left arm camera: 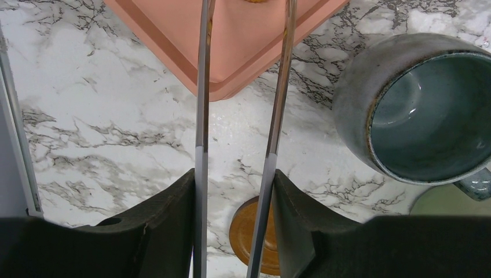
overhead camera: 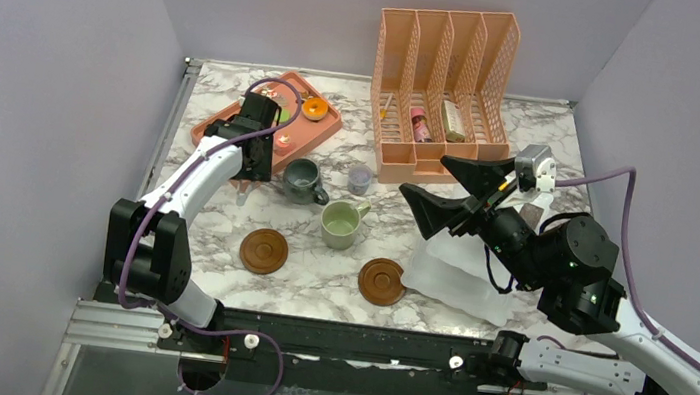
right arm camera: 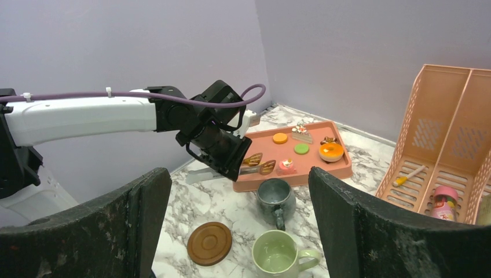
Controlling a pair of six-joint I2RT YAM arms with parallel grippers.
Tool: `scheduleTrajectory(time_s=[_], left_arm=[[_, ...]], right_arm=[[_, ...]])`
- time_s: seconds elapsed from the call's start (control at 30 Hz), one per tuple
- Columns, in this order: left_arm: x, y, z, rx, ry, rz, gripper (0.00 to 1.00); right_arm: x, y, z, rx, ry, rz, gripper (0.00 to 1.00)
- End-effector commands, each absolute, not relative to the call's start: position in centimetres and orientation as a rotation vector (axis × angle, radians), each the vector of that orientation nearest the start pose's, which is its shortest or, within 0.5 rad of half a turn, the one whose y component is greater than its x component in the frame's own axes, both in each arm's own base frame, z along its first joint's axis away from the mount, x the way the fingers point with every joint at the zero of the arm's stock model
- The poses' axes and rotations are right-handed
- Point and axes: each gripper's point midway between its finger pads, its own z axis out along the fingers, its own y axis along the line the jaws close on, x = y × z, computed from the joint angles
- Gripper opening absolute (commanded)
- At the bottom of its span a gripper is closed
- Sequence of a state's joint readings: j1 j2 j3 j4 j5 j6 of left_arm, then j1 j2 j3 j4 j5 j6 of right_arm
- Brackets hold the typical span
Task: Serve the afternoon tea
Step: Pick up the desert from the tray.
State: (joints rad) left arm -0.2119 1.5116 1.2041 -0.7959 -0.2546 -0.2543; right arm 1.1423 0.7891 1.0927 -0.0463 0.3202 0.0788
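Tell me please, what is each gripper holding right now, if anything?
Left gripper: partly open, with the metal tongs between its fingers.
Right gripper: open, holding nothing.

Tray (overhead camera: pixel 301 134) back left, toy cakes (overhead camera: pixel 315 107) on it. Rack (overhead camera: pixel 445 88) back right. Mid-table: rear mug (overhead camera: pixel 302 180) just before the tray, front mug (overhead camera: pixel 340 224) nearer and rightward, tiny cup (overhead camera: pixel 360 178) right of rear mug. Up front: left coaster (overhead camera: pixel 264 250), right coaster (overhead camera: pixel 381 281), well apart.

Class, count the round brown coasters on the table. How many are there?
2. Both lie bare near the table's front edge: one coaster left of the green mug, the other right of it. None seems hidden.
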Motion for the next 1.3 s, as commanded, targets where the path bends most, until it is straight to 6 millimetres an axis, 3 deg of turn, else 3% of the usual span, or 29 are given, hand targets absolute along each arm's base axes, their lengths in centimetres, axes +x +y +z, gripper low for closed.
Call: scheduleTrajectory(time_s=[0.0, 0.53, 0.97, 1.27], left_arm=[[33.8, -3.1, 13.6, -0.146, 2.58, 0.193, 0.48], [34.2, -3.7, 14.3, -0.149, 2.563, 0.136, 0.38], [35.7, -3.7, 18.7, -0.155, 2.423, 0.115, 0.33], [35.6, -6.9, 22.5, -0.092, 2.345, -0.128, 0.33]], right_arm=[[16.8, 24.1, 46.1, -0.42, 1.273, 0.834, 0.94], [16.2, 23.1, 46.6, -0.424, 1.263, 0.839, 0.94], [16.5, 23.5, 46.2, -0.426, 1.272, 0.83, 0.94], [16.5, 23.5, 46.6, -0.419, 1.272, 0.833, 0.94]])
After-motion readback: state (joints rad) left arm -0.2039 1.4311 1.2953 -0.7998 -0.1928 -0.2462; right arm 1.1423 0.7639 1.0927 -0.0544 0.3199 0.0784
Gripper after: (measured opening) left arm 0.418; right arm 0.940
